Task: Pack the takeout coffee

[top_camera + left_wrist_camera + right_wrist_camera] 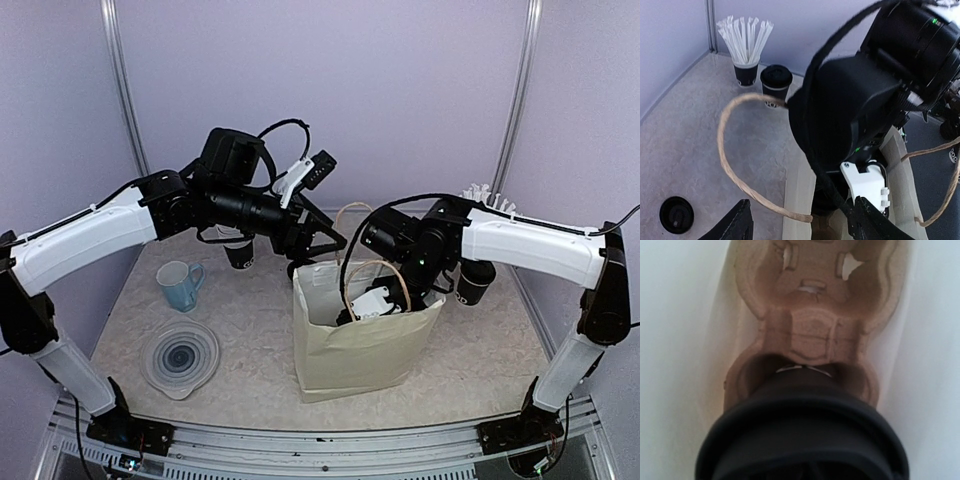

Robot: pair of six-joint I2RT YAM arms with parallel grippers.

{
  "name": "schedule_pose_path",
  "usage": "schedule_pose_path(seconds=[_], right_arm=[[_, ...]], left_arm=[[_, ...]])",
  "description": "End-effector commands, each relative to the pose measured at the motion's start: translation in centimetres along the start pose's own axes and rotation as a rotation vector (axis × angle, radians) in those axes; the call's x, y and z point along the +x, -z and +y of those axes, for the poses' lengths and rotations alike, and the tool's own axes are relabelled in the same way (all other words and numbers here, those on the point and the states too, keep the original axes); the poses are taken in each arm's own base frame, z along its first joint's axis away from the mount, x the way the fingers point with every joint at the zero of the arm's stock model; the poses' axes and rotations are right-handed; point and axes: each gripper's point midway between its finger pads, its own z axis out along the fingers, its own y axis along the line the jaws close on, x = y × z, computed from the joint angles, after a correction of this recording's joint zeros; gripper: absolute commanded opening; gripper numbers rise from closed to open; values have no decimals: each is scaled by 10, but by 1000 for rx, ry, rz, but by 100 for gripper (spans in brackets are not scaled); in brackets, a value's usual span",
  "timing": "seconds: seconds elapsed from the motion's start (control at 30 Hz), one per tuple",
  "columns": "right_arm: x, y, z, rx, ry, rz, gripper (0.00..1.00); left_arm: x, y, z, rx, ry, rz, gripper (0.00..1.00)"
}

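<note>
Right gripper (366,304): inside paper bag (350,355), grip hidden.
Lidded cup (802,440): just beneath it, at carrier tray (812,305) near socket.
Left gripper (802,223): fingers apart, empty.

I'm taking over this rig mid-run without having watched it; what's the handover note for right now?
Left claw: open, empty, over the rim of the paper bag.
Right claw: down inside the bag, grip not visible.
Done: carrier tray sits in the bag, one lidded cup in its near slot.
To do: far slot is empty; a second lidded cup stands on the table beside the straw cup.
</note>
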Motion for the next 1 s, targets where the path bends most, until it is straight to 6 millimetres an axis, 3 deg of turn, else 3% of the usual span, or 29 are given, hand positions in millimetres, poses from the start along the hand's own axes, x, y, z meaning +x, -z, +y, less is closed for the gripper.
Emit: schedule_pose_path(seconds=[0.0,0.27,0.4,0.5,0.63,0.83,0.97], right_arm=[[-8,17,-3,25,8,-32,60],[-18,38,-4,51,38,-77,69],[-22,48,-8,79,48,-93,72],[-25,53,-8,85,52,-105,73],[-19,45,-10,82,46,-74,75],[-19,45,-15,99,54,-66,75],[-13,50,-22,150,72,-31,75]], left_arm=[[36,-9,7,-78,25,138,67],[31,-13,12,-116,48,104,60],[16,-20,4,-57,54,39,54],[7,-25,0,-21,54,11,46],[0,-30,-4,21,45,-20,29],[-2,-38,2,37,62,-51,3],[3,-41,1,50,69,-51,0]])
